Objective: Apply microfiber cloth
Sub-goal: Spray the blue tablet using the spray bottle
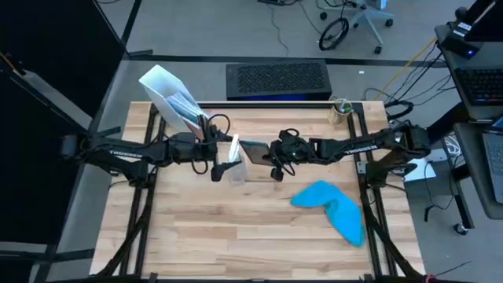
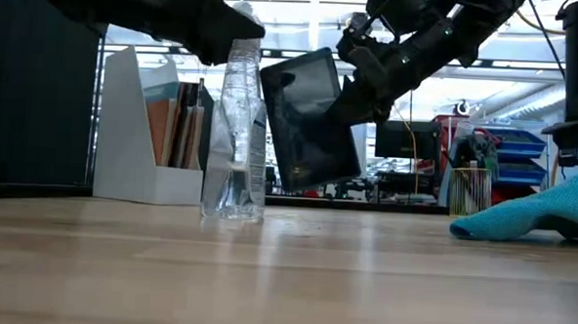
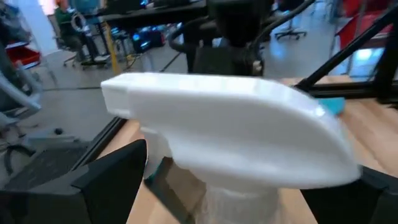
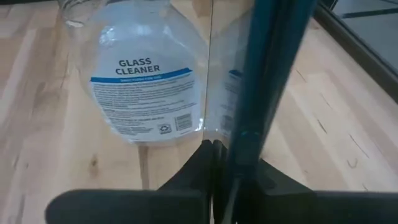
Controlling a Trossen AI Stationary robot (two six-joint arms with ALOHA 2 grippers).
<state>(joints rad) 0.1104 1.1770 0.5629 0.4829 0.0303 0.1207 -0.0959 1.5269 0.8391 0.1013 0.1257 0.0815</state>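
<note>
Now right tool (image 2: pixel 356 87) pinches tablet (image 2: pixel 310 119); left tool (image 1: pixel 216 161) spread round spray bottle (image 2: pixel 236 130).

Grey floor (image 1: pixel 236 31), office chair (image 1: pixel 363 17), blue bin shelving (image 2: pixel 509 157), bright ceiling lights.

Count: one microfiber cloth (image 1: pixel 332 207), lower right of frame. One spray bottle (image 2: pixel 237 130). One tablet (image 2: pixel 310 119). One white file holder (image 1: pixel 169 94). One pen cup (image 1: pixel 340 111). Two arms.
</note>
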